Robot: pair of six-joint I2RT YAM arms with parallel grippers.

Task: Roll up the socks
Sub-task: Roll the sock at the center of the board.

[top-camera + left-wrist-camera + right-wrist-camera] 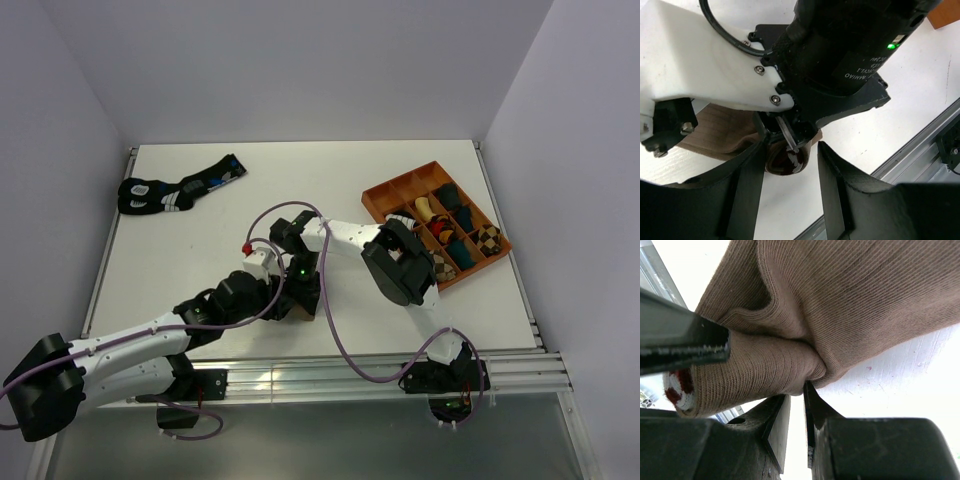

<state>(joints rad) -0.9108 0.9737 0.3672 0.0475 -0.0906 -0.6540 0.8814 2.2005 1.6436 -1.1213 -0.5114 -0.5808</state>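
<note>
Pinching a soft fold of the ribbed tan-brown sock (850,300) with the right gripper (796,391), jaws nearly together on the knit. Bunched and creased at the centre front of the white table (330,175), maroon-and-white cuff (677,390) curled at one end. Straddling a dark rounded bulge of cloth with the left gripper (791,150), jaws spread wide, clamping nothing. Mostly hidden from above by both arms. Far back left, flat black socks (175,190); on the right, orange compartment tray (395,183) of rolled bundles.

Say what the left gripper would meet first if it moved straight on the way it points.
Probably the tan sock, whose bunched end lies just ahead of the left gripper's open fingers. The right gripper pinches it there, and depth is unclear, so that could touch first.
</note>
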